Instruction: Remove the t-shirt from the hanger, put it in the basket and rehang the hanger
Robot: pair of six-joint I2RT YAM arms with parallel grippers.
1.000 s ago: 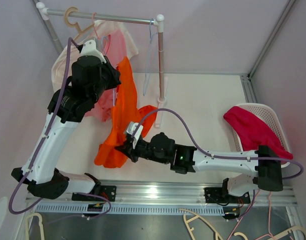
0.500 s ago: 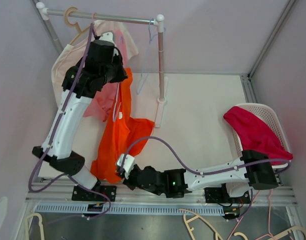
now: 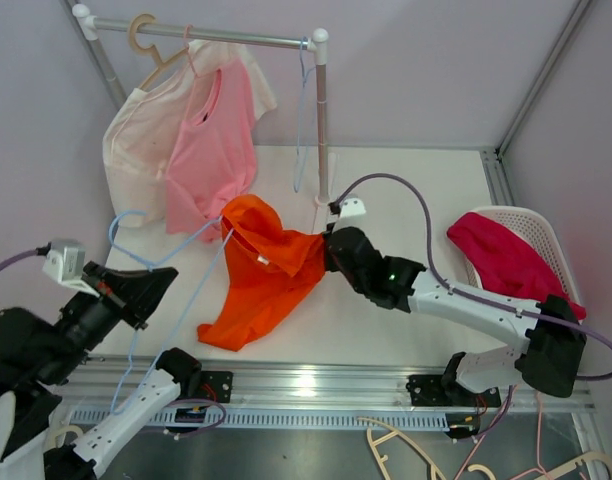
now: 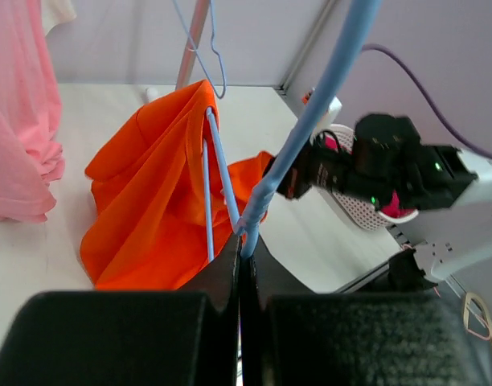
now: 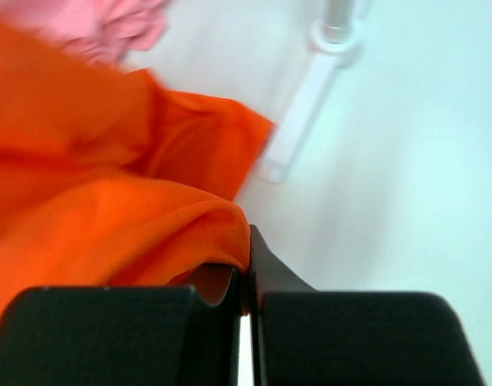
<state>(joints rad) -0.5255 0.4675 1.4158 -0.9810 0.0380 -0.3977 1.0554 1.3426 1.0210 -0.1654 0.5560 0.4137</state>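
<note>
An orange t-shirt (image 3: 271,270) hangs stretched over the middle of the table, still draped on one end of a light-blue wire hanger (image 3: 166,262). My left gripper (image 3: 164,282) is shut on the hanger near its hook, high at the near left; in the left wrist view the blue wire (image 4: 306,137) rises from between the closed jaws and the shirt (image 4: 157,201) lies beyond. My right gripper (image 3: 326,255) is shut on the shirt's right edge; the right wrist view shows orange fabric (image 5: 133,217) pinched between the jaws.
A clothes rail (image 3: 216,38) at the back left carries a cream shirt (image 3: 136,135), a pink shirt (image 3: 211,140) and an empty blue hanger (image 3: 304,120). A white basket (image 3: 531,225) at the right holds a red garment (image 3: 511,262). Spare hangers (image 3: 396,445) lie below the table's front edge.
My left arm has swung from the rail to the near left, pulling the hanger out with it. My right gripper has moved from the near edge up toward the middle, drawing the shirt rightward.
</note>
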